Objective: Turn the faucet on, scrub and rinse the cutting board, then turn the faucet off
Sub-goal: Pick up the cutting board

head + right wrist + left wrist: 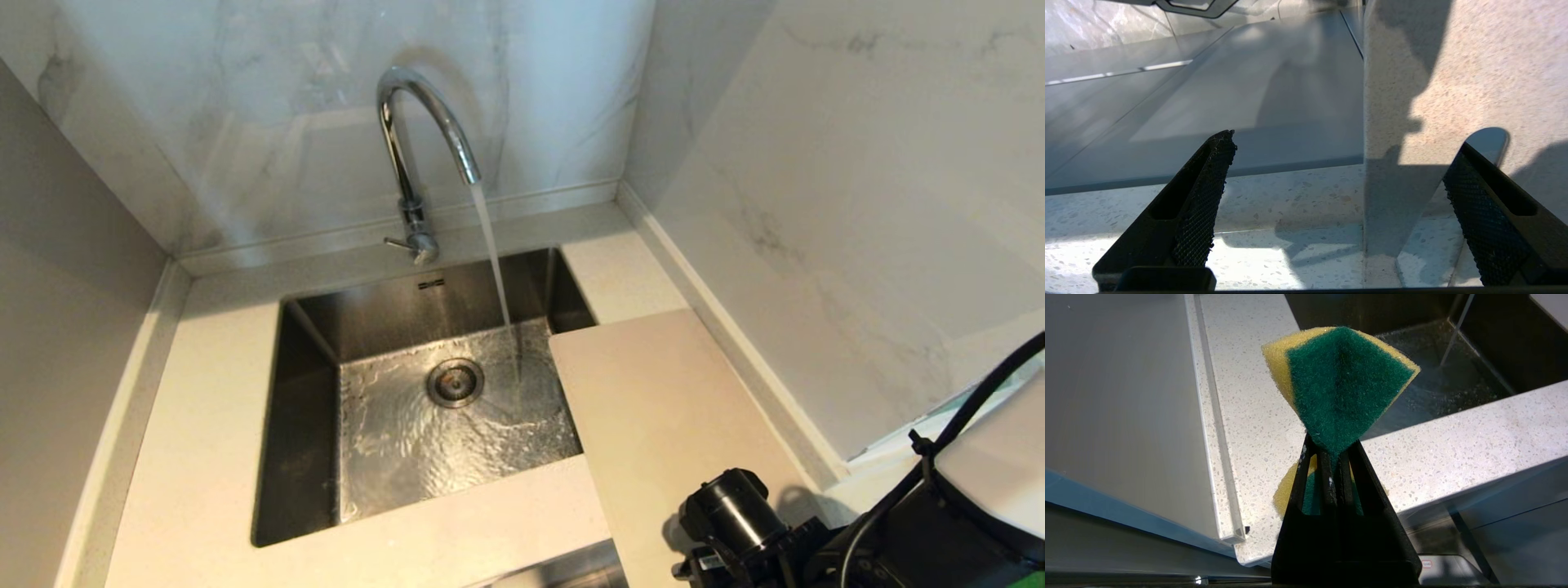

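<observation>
The stiff, thin board [669, 408] overhangs the sink [310, 343]; its near edge suits the gaping right tool [1337, 196]; left tool [1331, 457] pinches a sponge [1339, 379].

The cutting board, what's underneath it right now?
The cutting board lies on the counter, its left edge overhanging the sink. Whatever lies directly beneath it is covered.

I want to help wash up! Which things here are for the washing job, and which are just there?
For the job:
- faucet, already running
- cutting board beside the sink
- sponge, squeezed in the left end effector
- right end effector, open over the board's edge

Just there:
- countertop
- marble wall
</observation>
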Available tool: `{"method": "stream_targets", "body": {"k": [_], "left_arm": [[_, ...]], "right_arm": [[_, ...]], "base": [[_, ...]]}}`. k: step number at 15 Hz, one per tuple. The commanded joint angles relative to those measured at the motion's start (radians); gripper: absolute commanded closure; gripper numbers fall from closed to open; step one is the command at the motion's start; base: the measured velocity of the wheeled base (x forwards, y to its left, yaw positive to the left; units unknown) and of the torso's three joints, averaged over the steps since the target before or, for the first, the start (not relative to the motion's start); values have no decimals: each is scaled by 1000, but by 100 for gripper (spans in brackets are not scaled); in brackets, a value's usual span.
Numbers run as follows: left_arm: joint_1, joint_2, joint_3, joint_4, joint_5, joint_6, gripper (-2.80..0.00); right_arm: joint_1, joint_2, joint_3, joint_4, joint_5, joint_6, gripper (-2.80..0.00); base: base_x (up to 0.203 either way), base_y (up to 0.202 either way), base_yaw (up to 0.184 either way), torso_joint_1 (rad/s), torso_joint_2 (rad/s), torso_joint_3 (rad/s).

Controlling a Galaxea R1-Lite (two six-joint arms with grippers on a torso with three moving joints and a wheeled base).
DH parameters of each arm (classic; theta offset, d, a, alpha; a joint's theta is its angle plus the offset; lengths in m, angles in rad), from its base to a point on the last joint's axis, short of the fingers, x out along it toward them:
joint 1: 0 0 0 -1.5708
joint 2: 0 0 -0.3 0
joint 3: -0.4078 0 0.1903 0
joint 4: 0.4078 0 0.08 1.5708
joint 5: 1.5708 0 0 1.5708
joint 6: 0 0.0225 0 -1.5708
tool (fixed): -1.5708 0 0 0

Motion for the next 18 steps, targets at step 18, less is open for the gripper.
{"method": "stream_targets", "body": {"k": [18], "left_arm": [[0,-1,0,-1,0,0,0]], "right_arm": [[87,9,57,-96,-128,102,-280]], "base": [[0,0,0,0,0,0]]}}
